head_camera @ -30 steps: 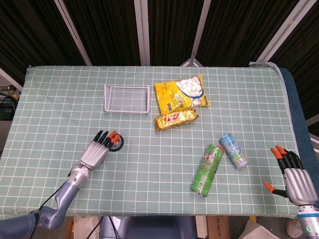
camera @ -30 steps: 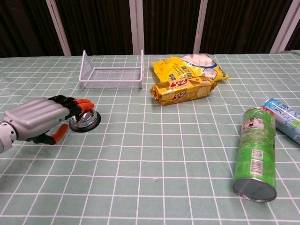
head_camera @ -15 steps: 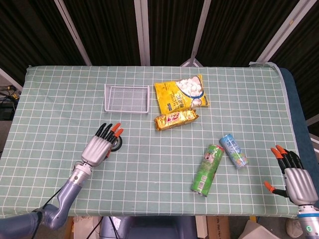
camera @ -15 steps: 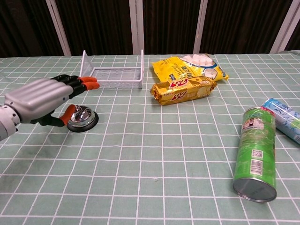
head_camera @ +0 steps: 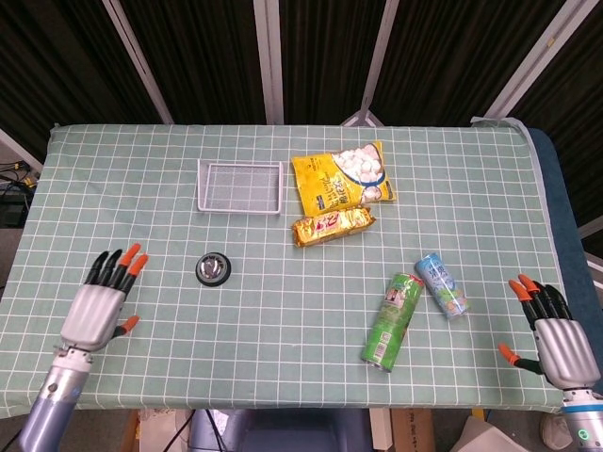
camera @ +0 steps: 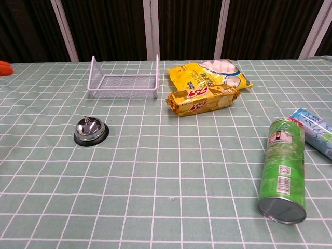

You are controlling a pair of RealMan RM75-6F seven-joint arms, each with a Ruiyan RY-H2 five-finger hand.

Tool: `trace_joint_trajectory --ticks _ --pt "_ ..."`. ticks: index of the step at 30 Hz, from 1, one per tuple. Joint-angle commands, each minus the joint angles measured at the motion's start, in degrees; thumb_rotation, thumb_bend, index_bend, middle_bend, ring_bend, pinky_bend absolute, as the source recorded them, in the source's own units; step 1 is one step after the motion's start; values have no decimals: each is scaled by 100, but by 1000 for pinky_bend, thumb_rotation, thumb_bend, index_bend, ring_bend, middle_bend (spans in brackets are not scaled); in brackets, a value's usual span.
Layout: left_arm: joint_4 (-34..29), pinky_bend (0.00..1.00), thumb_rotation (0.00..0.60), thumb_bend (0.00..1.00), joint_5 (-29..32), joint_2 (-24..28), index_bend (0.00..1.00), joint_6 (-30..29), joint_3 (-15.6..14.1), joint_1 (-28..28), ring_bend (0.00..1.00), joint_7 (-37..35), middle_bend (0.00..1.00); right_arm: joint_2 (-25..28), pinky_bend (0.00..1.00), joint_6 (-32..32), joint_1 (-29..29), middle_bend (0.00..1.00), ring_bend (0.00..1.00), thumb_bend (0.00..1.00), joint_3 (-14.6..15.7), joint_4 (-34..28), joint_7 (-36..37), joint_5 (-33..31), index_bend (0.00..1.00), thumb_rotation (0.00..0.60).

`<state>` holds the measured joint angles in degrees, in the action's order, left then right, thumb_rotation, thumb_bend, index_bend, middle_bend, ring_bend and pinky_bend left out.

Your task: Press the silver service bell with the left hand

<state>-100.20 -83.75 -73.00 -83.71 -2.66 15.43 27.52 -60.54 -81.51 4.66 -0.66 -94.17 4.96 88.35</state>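
Note:
The silver service bell [head_camera: 213,268] on its black base stands alone on the green checked cloth, left of the middle; the chest view shows the bell [camera: 90,131] uncovered. My left hand [head_camera: 104,301] hovers well to the left of it near the table's front left, fingers spread and holding nothing. Only an orange fingertip [camera: 4,67] of it shows at the chest view's left edge. My right hand [head_camera: 555,337] sits at the front right corner, fingers apart and empty.
A white wire basket [head_camera: 239,186] stands behind the bell. A yellow snack bag [head_camera: 342,177] and a gold biscuit pack [head_camera: 332,226] lie mid-table. A green can [head_camera: 393,321] and a light blue can [head_camera: 442,284] lie on their sides at the right.
My left hand lifted off the bell and drew back to the left and toward the front edge, leaving the bell uncovered. The right hand has barely moved.

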Motion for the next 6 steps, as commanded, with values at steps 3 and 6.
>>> trace_joint_trajectory --ticks 3,6 --pt "96 0 600 128 -294 343 0 -499 -351 -488 0 -374 0 -28 0 -5 -4 0 0 247 12 5 -45 15 0 600" --pt "240 0 600 127 -340 465 0 -648 -424 -662 0 -639 0 -40 0 12 8 0 0 247 6 8 -74 4 0 600"
